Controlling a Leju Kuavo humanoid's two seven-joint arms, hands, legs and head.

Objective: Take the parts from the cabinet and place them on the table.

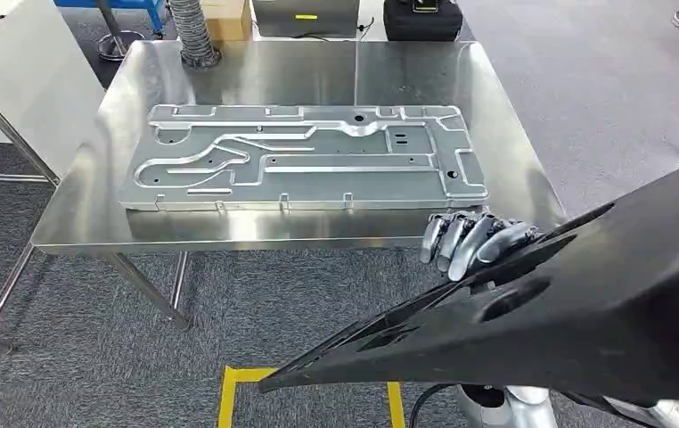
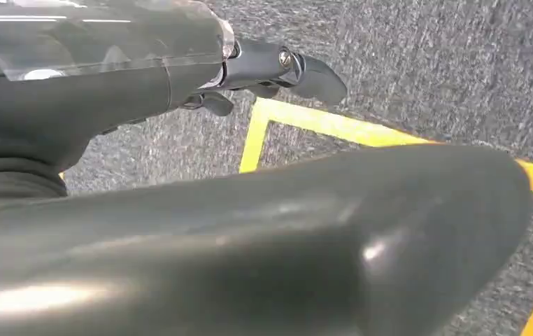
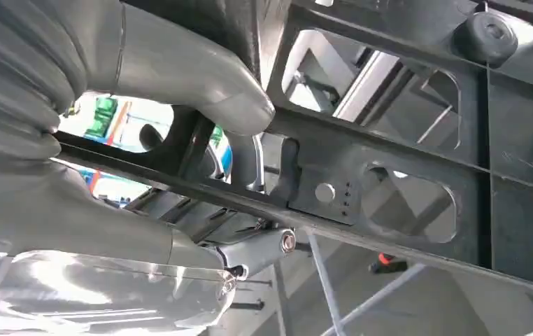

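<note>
- Gripping a large black flat panel with cut-out openings (image 1: 585, 294), the robot's right hand (image 1: 470, 239) curls its silvery fingers over the panel's upper edge, just short of the near rim of the table.
- Seen from the right wrist, the same right hand (image 3: 180, 77) clamps the black panel (image 3: 403, 140), its thick grey thumb pressed on one face of a rib and silvery fingers on the other side.
- The black panel hangs tilted in the air in front of the robot, its long narrow end reaching down over the grey carpet floor (image 1: 86, 357) and a square of yellow floor tape (image 1: 238, 383); it does not touch the table.
- A shiny stainless-steel table with thin legs (image 1: 77, 223) stands ahead of the robot.
- A flat silver machined metal plate with grooves and raised channels (image 1: 305, 160) lies across the tabletop, well apart from the black panel.
- The left hand (image 2: 250, 77) hangs low above the carpet and the yellow floor tape (image 2: 320, 126), its dark fingers loosely extended with nothing held in them.
- A ribbed grey hose (image 1: 195, 31) stands at the table's far edge.
</note>
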